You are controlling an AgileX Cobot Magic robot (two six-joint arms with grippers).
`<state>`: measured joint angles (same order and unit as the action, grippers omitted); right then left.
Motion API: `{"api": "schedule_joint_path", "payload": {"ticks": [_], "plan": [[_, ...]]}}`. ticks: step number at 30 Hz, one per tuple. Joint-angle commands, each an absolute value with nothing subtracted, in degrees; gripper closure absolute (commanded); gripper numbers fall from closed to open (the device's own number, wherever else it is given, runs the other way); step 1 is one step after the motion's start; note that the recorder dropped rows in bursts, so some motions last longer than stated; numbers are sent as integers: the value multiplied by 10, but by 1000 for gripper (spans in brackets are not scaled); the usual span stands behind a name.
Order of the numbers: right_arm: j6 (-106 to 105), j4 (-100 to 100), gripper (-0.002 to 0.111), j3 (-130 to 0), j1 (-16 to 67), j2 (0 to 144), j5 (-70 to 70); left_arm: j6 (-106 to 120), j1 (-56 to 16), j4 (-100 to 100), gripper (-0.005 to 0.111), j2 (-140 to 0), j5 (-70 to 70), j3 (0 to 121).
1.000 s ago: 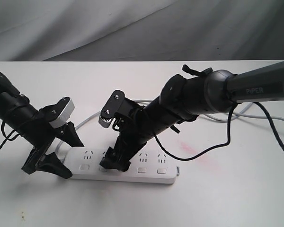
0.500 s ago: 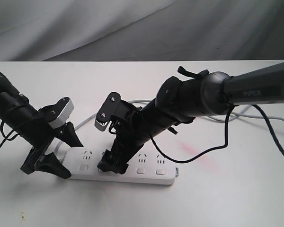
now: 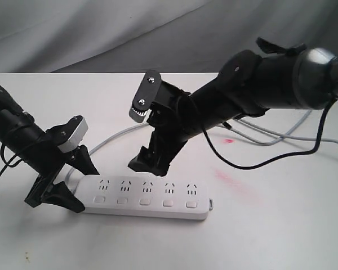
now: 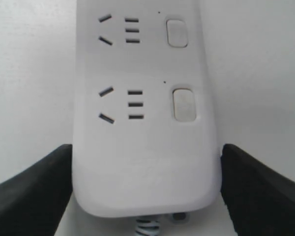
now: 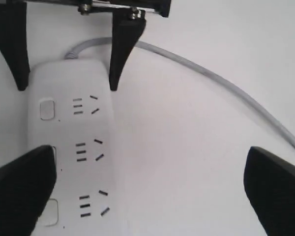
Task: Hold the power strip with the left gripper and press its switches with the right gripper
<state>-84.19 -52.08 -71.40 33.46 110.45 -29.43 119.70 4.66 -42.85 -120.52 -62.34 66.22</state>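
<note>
The white power strip point(image 3: 149, 198) lies flat on the white table, its row of switches point(image 3: 145, 201) along the near side. My left gripper point(image 3: 88, 190) is shut on the strip's cord end; in the left wrist view its black fingers point(image 4: 37, 191) press both long sides of the strip point(image 4: 142, 147), with two switches point(image 4: 183, 104) beyond. My right gripper point(image 3: 149, 163) hangs open a little above the strip's middle, touching nothing. In the right wrist view its gripper point(image 5: 147, 191) is spread wide over the strip point(image 5: 69, 147) and bare table, with two switches clearly in sight.
The strip's grey cord point(image 3: 115, 138) curves back behind the arms across the table point(image 3: 270, 236). A loose black cable point(image 3: 259, 164) droops from the right arm. A pink smear point(image 3: 231, 180) marks the table right of the strip. Grey cloth point(image 3: 158, 34) hangs behind the table's far edge.
The right gripper has lifted off the strip and moved up, so all the switches now show. The left gripper and the strip have stayed put.
</note>
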Motion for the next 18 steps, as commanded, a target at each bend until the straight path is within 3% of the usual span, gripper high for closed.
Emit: {"api": "schedule_joint_path", "payload": {"ticks": [1, 18], "plan": [[-918, -589, 14, -675, 320, 1104, -302, 1200, 46, -428, 52, -1203, -630, 662], [-1004, -687, 14, -645, 320, 1164, -293, 1200, 46, -428, 52, -1203, -630, 662]]}}
